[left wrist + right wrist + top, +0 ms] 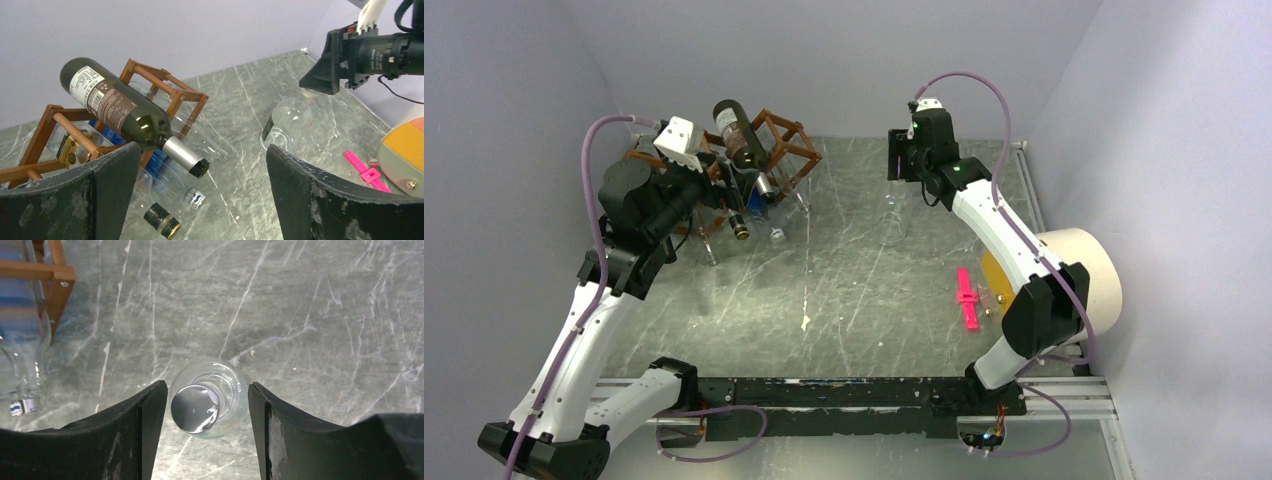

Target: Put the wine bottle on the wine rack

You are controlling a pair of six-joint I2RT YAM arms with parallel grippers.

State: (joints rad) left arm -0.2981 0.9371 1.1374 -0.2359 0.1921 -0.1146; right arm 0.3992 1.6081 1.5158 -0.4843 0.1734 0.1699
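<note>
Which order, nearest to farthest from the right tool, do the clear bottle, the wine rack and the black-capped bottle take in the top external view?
1. clear bottle: upright, directly beneath the right tool.
2. wine rack: far left, its right end comes next.
3. black-capped bottle: lying further left, at the rack's front.

Lab test cell; plain walls (844, 60) enclose marbled table (874, 290); aluminium rails (1074, 405)

label (100, 95) on dark wine bottle (150, 125), print too small to read (white and brown panels)
</note>
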